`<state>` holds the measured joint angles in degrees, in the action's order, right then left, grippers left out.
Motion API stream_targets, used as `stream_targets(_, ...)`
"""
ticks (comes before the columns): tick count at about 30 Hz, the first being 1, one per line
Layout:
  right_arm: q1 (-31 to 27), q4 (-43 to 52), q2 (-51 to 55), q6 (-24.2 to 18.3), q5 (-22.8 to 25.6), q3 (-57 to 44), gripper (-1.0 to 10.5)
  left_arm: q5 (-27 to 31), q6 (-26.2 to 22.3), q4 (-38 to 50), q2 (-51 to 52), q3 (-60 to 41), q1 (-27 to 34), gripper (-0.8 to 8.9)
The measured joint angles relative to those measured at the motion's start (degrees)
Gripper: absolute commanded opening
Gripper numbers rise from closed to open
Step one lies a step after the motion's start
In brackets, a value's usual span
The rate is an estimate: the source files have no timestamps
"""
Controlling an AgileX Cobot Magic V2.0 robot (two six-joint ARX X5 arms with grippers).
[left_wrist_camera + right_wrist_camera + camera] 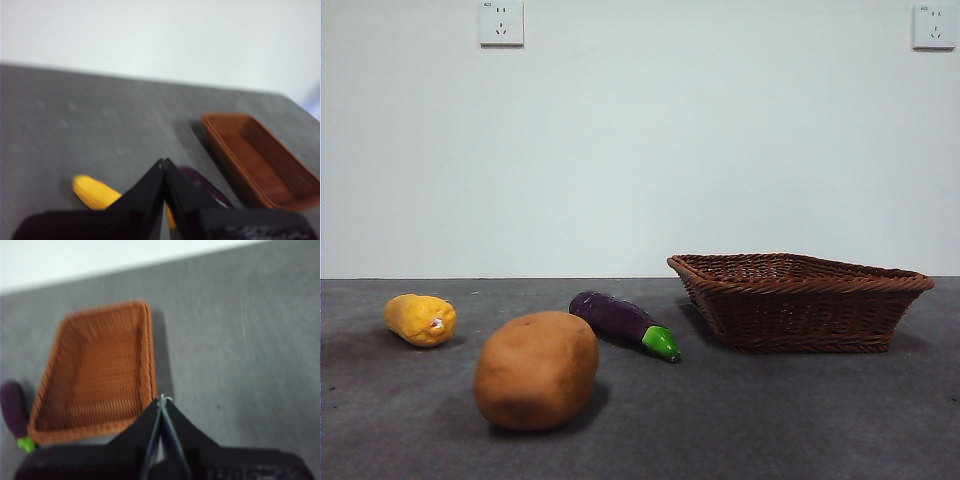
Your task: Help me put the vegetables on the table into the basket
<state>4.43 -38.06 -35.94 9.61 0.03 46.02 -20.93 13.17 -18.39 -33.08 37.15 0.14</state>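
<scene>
Grey table (770, 420), both end effectors (closed, empty) above: corn (95, 192) under left (164, 162), basket (95, 375) beside right (161, 399).

Even, soft light; front view sharp, both wrist views blurred.

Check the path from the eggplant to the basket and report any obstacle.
Nothing visible blocks it. The eggplant lies on bare table beside the basket, green cap towards it; potato and corn sit on its other side.
</scene>
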Motion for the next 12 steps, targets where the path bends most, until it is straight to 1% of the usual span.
stream_targets(4,0.00,-5.97,-7.28,-1.51,0.00,7.08,0.0,-4.33,0.02,-10.25,-8.35,9.88,0.00,-0.04)
stream_targets(8,0.00,-7.45,-12.48,-1.75,0.00,11.63,0.0,-5.64,0.00,-18.91,-16.37,19.21,0.00,-0.04)
stream_targets(12,0.00,-7.58,-17.11,-1.95,-0.13,14.71,0.0,-6.93,-0.02,-21.97,-22.82,24.76,-0.02,-0.04)
